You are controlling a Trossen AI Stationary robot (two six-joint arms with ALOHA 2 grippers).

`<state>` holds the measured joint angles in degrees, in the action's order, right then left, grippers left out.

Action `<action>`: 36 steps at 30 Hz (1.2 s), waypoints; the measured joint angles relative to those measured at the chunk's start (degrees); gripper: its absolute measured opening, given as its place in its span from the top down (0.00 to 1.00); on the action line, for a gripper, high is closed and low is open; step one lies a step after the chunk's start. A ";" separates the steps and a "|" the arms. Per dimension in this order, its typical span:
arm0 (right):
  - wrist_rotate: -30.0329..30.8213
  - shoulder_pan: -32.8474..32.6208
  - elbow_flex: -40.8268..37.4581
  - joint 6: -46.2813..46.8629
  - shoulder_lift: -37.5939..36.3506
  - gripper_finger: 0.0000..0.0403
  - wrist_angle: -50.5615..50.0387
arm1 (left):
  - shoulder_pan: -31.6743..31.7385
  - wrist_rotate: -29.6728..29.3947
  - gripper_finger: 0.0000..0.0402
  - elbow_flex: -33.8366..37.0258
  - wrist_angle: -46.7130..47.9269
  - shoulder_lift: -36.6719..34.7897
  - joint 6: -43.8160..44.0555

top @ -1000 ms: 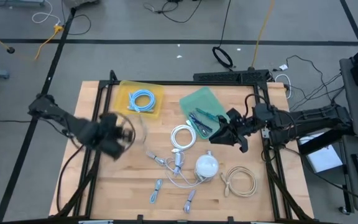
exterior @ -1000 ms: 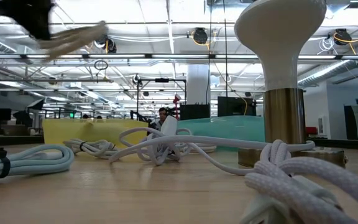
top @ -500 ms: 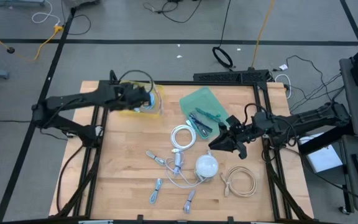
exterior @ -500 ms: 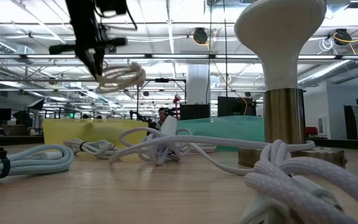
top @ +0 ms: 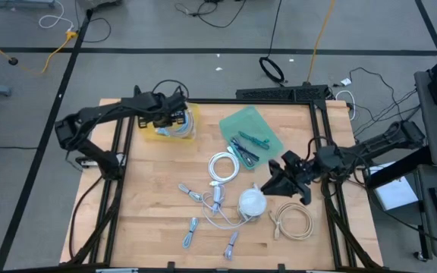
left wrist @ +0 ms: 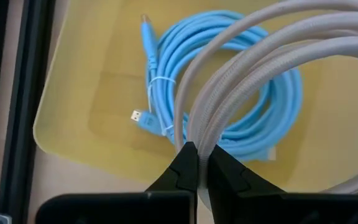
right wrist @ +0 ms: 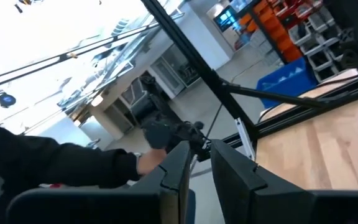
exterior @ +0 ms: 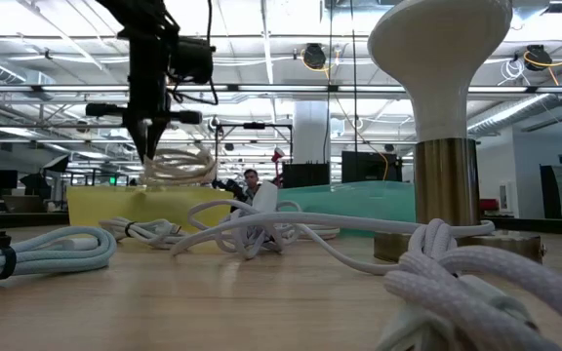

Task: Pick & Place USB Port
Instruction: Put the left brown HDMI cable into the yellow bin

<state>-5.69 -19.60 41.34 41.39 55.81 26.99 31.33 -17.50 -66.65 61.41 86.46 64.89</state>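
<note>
Left jaws: the left gripper (left wrist: 197,163) is pinched tight on a coiled beige braided cable (left wrist: 272,46); only the strands of the coil sit between the fingertips, and the rest of the loop hangs free in front of them
Where the cable is: held in the air over the yellow tray (top: 152,130) at the table's far left corner; in the low view the coil (exterior: 177,166) hangs just above the tray's wall, not yet resting inside
Already in the tray: a light blue coiled cable (left wrist: 229,81) tied with a white band; its plug shows near the tray's middle
Doing the step well: my judgement is to lower until the coil's bottom rests on the blue cable or the tray floor, then part the fingers; releasing from this height risks the springy loop rolling over the wall; keep the coil centred, away from the edge beside the black frame rail (left wrist: 17,93)
Right jaws: the right gripper (top: 270,182) stands part-way open with nothing between the fingers; it is at the table's right, just beside the white lamp (top: 252,202) and near another beige coil (top: 292,221)
Other goods: green tray (top: 237,121); white coiled cable (top: 222,167); several small cables lying loose near the table's front
Writing: no brand, label or readable text on the cables or the trays
</note>
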 joint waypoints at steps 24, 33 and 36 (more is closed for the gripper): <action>1.46 -2.70 0.00 -2.21 -4.72 0.85 3.28 | 1.47 -0.61 0.78 -0.04 7.40 3.58 -1.07; 1.46 -2.68 0.00 -2.04 -4.76 0.85 3.20 | -3.53 2.33 0.98 -2.02 -4.08 0.96 -9.73; 1.51 -2.68 0.00 -2.04 -4.76 0.85 3.18 | -5.41 2.89 0.99 -2.23 -10.58 -0.42 -11.26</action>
<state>-4.18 -22.28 41.34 39.35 51.05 30.17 25.92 -14.61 -68.89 50.83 86.05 53.63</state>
